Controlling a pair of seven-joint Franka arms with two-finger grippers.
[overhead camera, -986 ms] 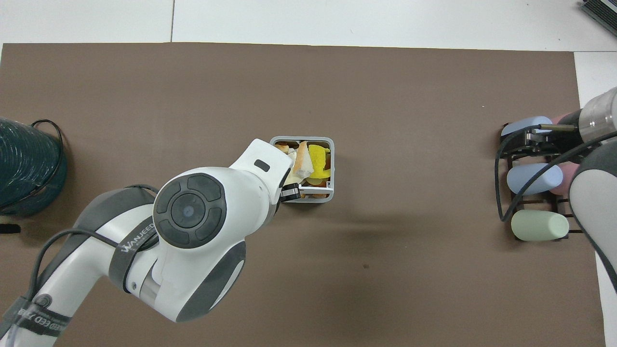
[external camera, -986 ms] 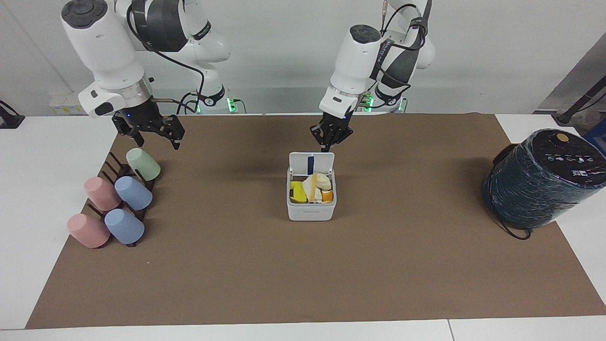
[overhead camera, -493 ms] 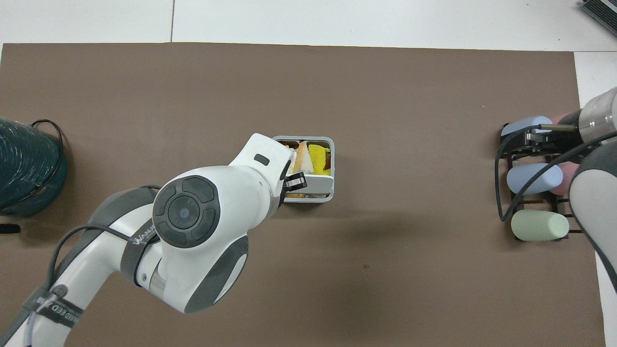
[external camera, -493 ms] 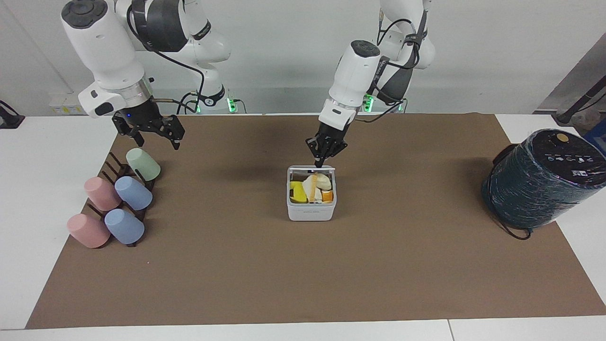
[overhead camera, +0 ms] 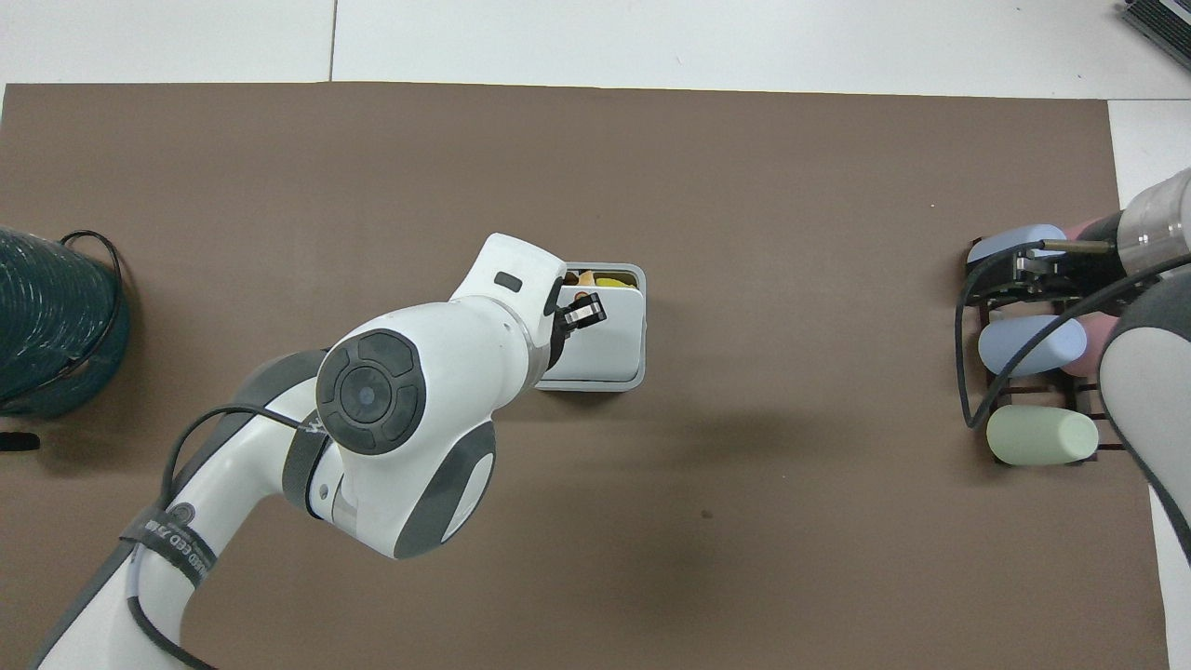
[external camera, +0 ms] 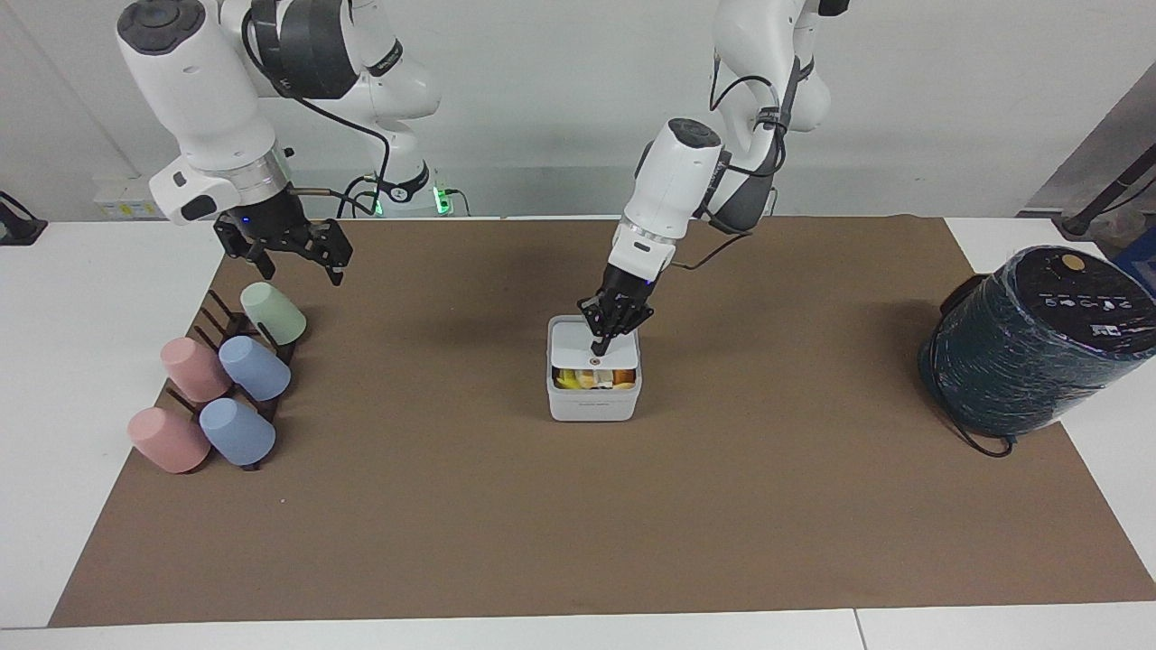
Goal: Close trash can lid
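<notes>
The small white trash can (external camera: 593,408) stands mid-table on the brown mat; it also shows in the overhead view (overhead camera: 642,372). Its white lid (external camera: 578,341), with an orange dot on top, is tilted down almost flat over the can. A narrow gap at the edge away from the robots still shows yellow and orange scraps (external camera: 591,379). My left gripper (external camera: 600,346) is shut and its tips press on the lid's top. In the overhead view the left gripper (overhead camera: 582,312) sits over the lid (overhead camera: 605,344). My right gripper (external camera: 291,260) waits open above the cup rack.
A dark rack with several pastel cups (external camera: 217,384) lies at the right arm's end of the table. A large dark plastic-wrapped cylinder (external camera: 1030,338) stands at the left arm's end, with a cable at its base. The brown mat (external camera: 578,524) covers the table.
The left gripper has moved from the lid's raised edge down and away from the robots, pushing the lid from upright to nearly flat over the can. The right arm has not moved.
</notes>
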